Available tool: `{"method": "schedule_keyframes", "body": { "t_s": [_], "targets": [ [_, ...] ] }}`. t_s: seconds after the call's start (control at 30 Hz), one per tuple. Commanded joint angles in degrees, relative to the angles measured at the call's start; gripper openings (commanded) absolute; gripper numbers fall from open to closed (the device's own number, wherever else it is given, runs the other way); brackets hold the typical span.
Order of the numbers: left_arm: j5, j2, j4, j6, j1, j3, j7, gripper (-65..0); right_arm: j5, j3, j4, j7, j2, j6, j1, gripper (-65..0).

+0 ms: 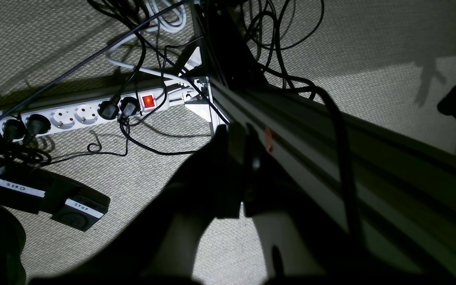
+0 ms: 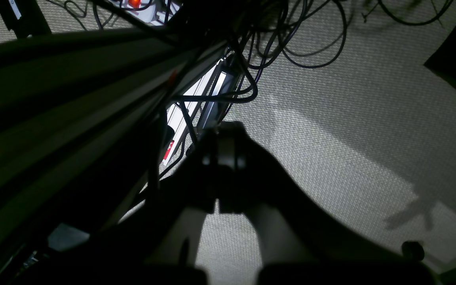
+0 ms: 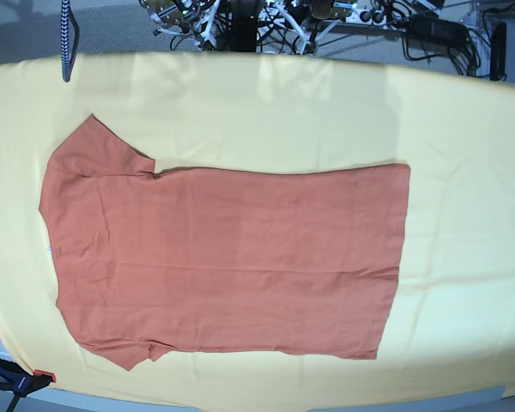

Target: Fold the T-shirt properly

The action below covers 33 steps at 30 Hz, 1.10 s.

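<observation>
One T-shirt (image 3: pixel 223 262) of thin rust-orange fabric is spread flat and unfolded across the middle of a pale yellow cloth (image 3: pixel 463 172), neck toward the cloth's left edge in the base view, hem toward the right, short sleeves splayed toward the far and near edges. Both grippers, left (image 1: pixel 238 136) and right (image 2: pixel 224 130), are seen shut and empty over ribbed carpet (image 1: pixel 133 190). A white power strip (image 1: pixel 81 113) shows a lit red switch; black pedals are labelled "ZERO" (image 1: pixel 21 187) and "STOP" (image 1: pixel 83 208).
</observation>
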Motion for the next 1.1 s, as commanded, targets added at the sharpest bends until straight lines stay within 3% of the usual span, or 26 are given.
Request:
{"method": "schedule_keyframes", "body": {
  "t_s": [0.0, 0.17, 0.33, 0.43, 0.53, 0.6, 0.67, 0.9, 1.07],
  "targets": [
    [-0.2, 1.0, 0.3, -1.5, 0.0, 0.3, -0.6, -65.0, 0.1, -0.1, 0.6, 0.6, 0.1, 0.2, -0.1, -65.0],
    [-0.2, 1.0, 1.0, -1.5, 0.0, 0.3, -0.6, -65.0, 0.0, -0.1, 0.6, 0.6, 0.1, 0.2, -0.1, -65.0],
    [-0.2, 1.0, 1.9, -1.5, 0.0, 0.3, -0.5, -65.0, -6.6, -0.1, 1.7, -0.1, 0.2, 1.8, -0.1, -65.0],
    [-0.2, 0.9, 2.6, -1.5, 0.1, 0.3, 0.3, -65.0, -8.4, -0.1, 3.2, -2.9, 0.2, 4.6, -0.1, -65.0],
    [1.3, 1.0, 3.2, -1.5, 0.2, 0.3, 6.1, -65.0, -8.4, -0.1, 4.1, -8.5, 0.2, 7.3, -0.2, -65.0],
    [3.4, 0.9, 4.4, -2.1, 1.5, 0.4, 10.2, -65.0, -8.4, -0.1, 4.8, -13.2, 0.2, 7.8, -1.4, -65.0],
    [4.7, 0.7, 6.5, -3.4, 4.1, 0.4, 10.6, -65.0, -8.4, -0.1, 6.3, -15.6, 0.7, 7.7, -3.7, -65.0],
    [4.2, -3.6, 19.0, -4.6, 15.9, 0.4, 10.6, -65.0, -8.4, -0.1, 19.7, -16.6, 5.0, 7.5, -16.6, -65.0],
    [0.5, -9.4, 33.3, -6.6, 25.8, 0.4, 14.2, -65.0, -8.4, -0.1, 35.9, -24.0, 9.6, 7.5, -27.2, -65.0]
  ]
}}
